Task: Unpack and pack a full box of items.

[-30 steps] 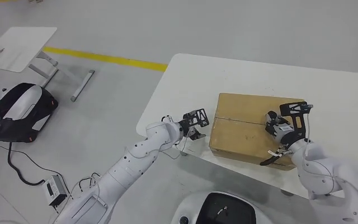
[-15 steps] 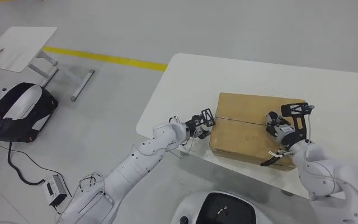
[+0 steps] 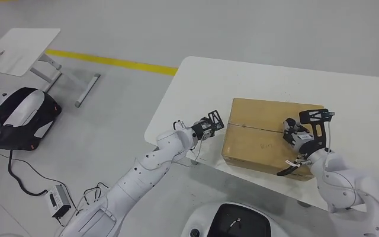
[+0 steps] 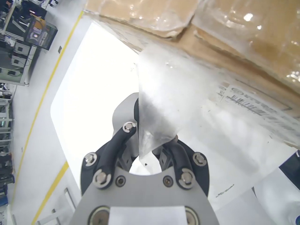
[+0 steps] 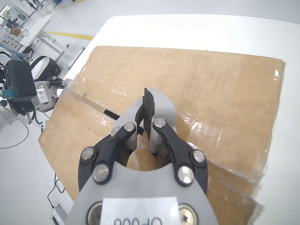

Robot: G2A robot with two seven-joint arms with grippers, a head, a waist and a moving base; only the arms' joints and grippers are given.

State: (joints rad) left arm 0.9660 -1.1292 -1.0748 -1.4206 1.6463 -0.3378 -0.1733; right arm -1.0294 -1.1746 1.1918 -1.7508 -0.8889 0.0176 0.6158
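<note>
Since half a second ago the left tool has backed a little away from the box and turned slightly, while the right tool has kept its place over the lid.

In the left wrist view, the left tool is clamped on a strip of clear tape that runs taut from its fingers up to the near end wall of the box. The strip is already loose at the lower end and stuck higher up, near the top edge.

The right tool has its fingers pressed together with nothing between them. It is over the top of the box, on or just above the taped seam.

The box sits on the white worktop, near the edge facing the robot, with its flaps closed. The seam runs along the lid towards the end wall that the left tool faces, so the tape's length lies in line with that tool's pull. I judge that the left arm alone can carry the peel on, up and over the top edge.

Beyond the left tool the worktop ends just beside it and open floor follows, which gives free room to draw back. The right tool stands in the tape's path across the lid and would probably have to lift clear.
</note>
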